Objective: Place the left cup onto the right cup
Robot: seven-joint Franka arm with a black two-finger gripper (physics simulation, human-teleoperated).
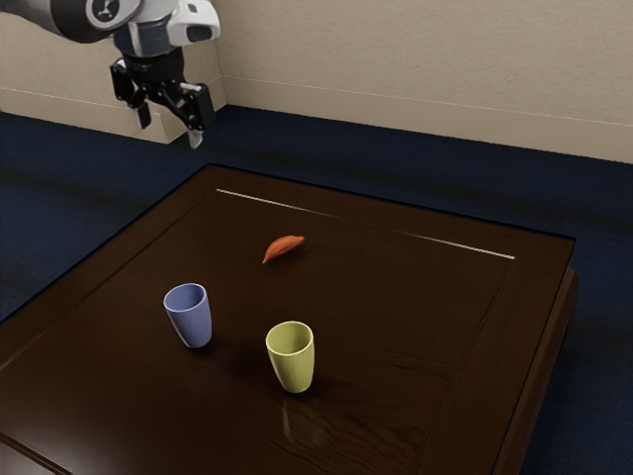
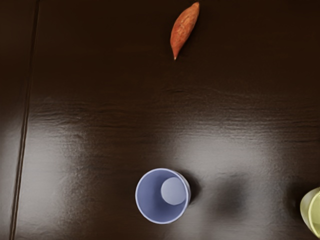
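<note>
The claw hangs wide open and empty, the blue cup stands far below it with the green cup near that one, so the reach is only starting, and next the claw must come down around the blue cup.

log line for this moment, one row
claw: open, empty, raised well above cups | blue cup: upright, untouched | green cup: upright, apart from blue cup | stacking: not yet done

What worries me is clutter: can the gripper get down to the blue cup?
Probably yes: the gripper hangs open above the table, and the blue cup stands upright, apart from the orange thing and the green cup.
</note>
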